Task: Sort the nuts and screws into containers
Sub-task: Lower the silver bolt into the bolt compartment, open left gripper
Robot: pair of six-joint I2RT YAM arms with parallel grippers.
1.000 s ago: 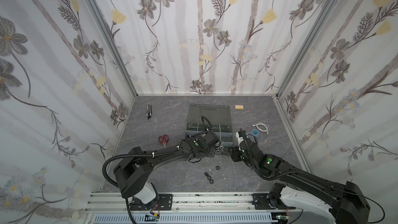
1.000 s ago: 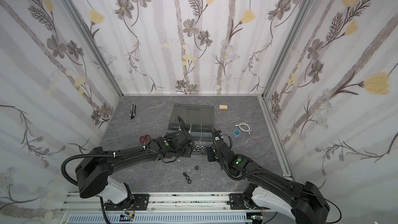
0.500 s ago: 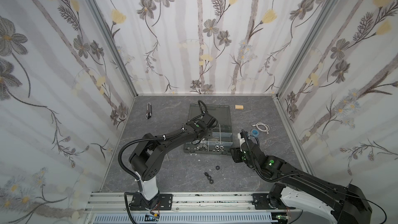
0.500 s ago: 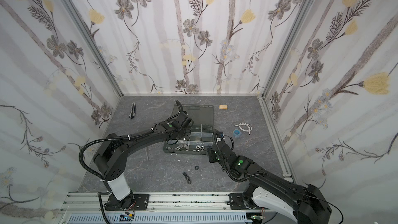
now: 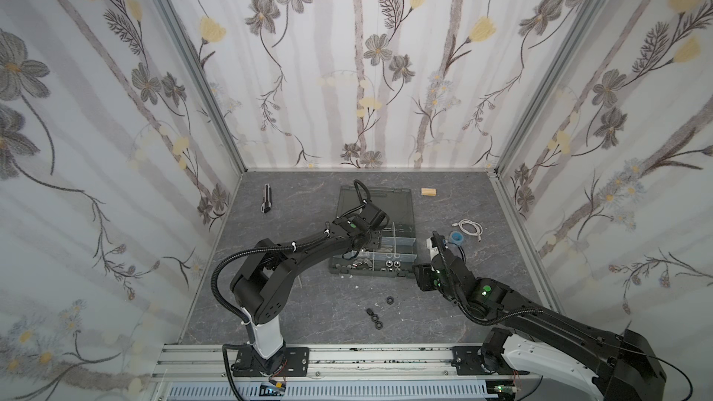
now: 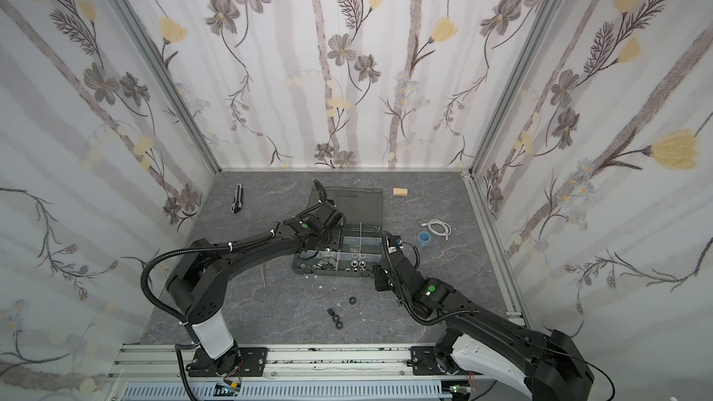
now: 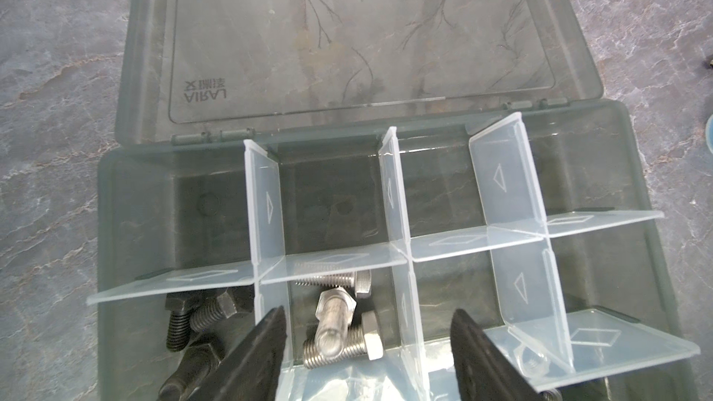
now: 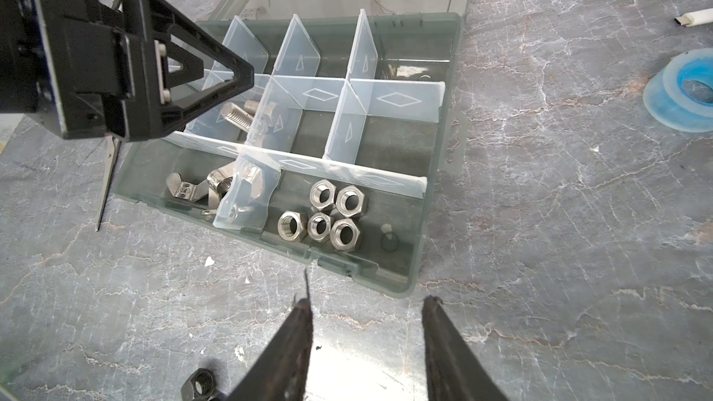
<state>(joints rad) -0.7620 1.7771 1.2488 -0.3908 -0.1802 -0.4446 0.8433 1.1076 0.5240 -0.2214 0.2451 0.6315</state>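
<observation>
Grey marbled tabletop carries the organizer case. The left gripper, a second ago nearer the case's front, now hangs over it, jaws released and empty. Silver screws lie just below, two crosswise to the fingers, one along them, black screws beside. Only the right wrist view shows plainly the hex nuts ahead of the right gripper, parted, holding nothing.
</observation>
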